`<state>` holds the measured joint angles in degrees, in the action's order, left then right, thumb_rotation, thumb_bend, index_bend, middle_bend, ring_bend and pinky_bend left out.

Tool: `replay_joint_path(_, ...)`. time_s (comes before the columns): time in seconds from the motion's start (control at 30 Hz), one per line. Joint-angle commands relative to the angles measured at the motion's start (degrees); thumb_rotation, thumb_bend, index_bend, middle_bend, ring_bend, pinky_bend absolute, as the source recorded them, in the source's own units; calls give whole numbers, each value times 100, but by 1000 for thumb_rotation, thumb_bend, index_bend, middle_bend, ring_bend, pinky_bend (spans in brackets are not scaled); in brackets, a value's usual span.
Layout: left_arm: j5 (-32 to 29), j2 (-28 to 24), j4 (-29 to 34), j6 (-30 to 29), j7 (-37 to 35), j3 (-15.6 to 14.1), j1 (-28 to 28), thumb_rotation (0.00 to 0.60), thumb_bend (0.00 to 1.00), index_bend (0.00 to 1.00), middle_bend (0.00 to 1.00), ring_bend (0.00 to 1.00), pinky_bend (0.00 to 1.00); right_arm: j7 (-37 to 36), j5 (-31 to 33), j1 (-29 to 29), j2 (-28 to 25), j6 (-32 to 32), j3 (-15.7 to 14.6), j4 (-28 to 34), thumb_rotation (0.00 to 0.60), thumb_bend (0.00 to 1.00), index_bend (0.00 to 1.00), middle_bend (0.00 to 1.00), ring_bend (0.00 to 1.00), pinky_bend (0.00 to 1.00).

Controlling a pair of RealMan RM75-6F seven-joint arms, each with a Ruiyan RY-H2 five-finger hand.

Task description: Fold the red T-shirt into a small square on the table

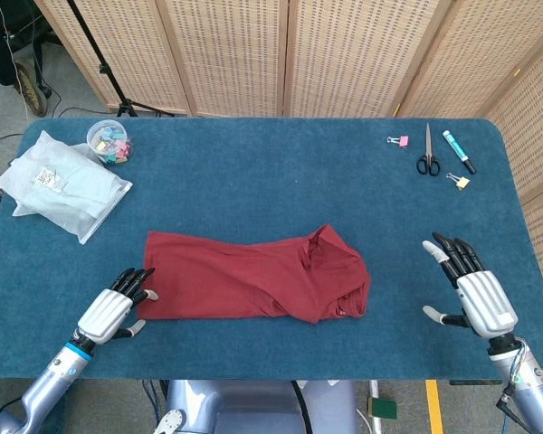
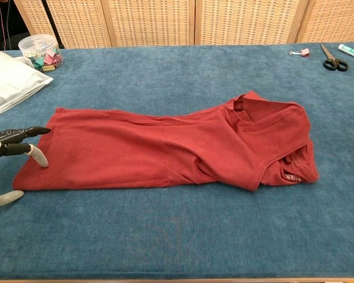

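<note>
The red T-shirt (image 1: 253,278) lies folded into a long strip across the middle of the blue table (image 1: 271,172), its collar end bunched at the right (image 2: 271,141). My left hand (image 1: 113,309) sits at the shirt's near left corner, fingers apart and reaching the hem (image 2: 15,147), holding nothing. My right hand (image 1: 471,291) hovers open over bare table well to the right of the shirt; the chest view does not show it.
A white plastic bag (image 1: 59,185) and a tub of clips (image 1: 109,140) sit at the back left. Scissors (image 1: 427,155), a marker (image 1: 459,151) and two binder clips (image 1: 398,140) lie at the back right. The table's front edge is close behind both hands.
</note>
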<state>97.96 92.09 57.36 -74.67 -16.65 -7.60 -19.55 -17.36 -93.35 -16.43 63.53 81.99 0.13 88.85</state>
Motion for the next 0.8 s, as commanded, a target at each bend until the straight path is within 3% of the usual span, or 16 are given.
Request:
replay_joint_path(0.03, -14, 44, -46, 13, 5, 10, -11, 600, 350, 369, 0, 0, 0, -15, -5, 3, -2, -13, 8, -6, 600, 0, 0, 0, 0, 0)
replay_joint_path(0.2, -60, 142, -165, 31, -54, 68, -50, 600, 420, 410, 0, 0, 0, -29, -27, 15, -4, -13, 22, 2, 600, 0, 0, 0, 0, 0)
replay_joint_path(0.53, -80, 264, -318, 18, -126, 82, -83, 600, 442, 485, 0, 0, 0, -25, -53, 35, -5, -30, 47, 7, 600, 0, 0, 0, 0, 0)
replay_joint_path(0.8, -113, 327, -470, -24, -208, 116, -96, 600, 530, 670, 0, 0, 0, -66, -99, 54, -14, 3, 63, 6, 600, 0, 0, 0, 0, 0)
